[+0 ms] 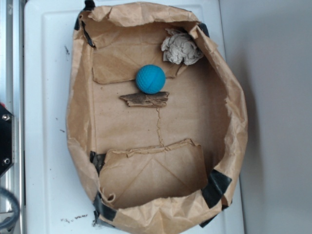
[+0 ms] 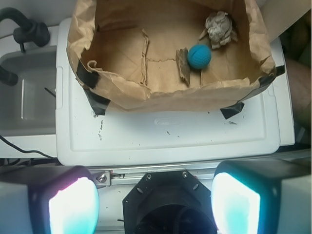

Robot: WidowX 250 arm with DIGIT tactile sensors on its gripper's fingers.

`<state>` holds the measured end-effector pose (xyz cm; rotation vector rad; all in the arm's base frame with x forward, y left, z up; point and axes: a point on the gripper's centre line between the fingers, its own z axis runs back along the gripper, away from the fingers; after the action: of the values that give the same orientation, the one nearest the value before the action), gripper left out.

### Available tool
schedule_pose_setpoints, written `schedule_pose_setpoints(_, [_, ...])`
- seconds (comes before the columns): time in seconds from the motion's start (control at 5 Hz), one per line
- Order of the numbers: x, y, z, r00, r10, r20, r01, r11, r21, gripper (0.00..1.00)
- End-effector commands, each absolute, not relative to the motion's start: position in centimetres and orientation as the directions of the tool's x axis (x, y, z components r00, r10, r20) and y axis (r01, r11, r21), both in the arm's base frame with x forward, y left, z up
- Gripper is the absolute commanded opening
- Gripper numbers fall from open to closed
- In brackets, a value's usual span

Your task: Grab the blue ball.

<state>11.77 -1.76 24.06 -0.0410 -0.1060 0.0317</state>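
One paper tray [image 1: 83, 122] on white lid [image 1: 46, 97], blue ball [image 1: 150, 79] inside.

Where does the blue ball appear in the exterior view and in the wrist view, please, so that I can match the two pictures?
Exterior: the blue ball lies upper centre, inside the brown paper tray, touching the far edge of the bark piece.
Wrist: the ball lies upper right, just right of the bark.
Shared landmark: the crumpled paper wad, close by the ball in a tray corner.
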Motion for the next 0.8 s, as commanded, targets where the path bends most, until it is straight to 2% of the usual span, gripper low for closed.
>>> schedule_pose_setpoints(0.0, [15.9, -1.1, 23.7, 0.929, 0.350, 0.122, -0.321, 0.924, -0.209, 1.00])
schedule_pose_setpoints(0.2, [18.9, -0.8, 23.6, 0.846, 0.500, 0.186, -0.474, 0.864, -0.169, 1.00])
schedule_pose_setpoints(0.6, [18.9, -0.8, 23.6, 0.846, 0.500, 0.186, -0.474, 0.864, -0.169, 1.00])
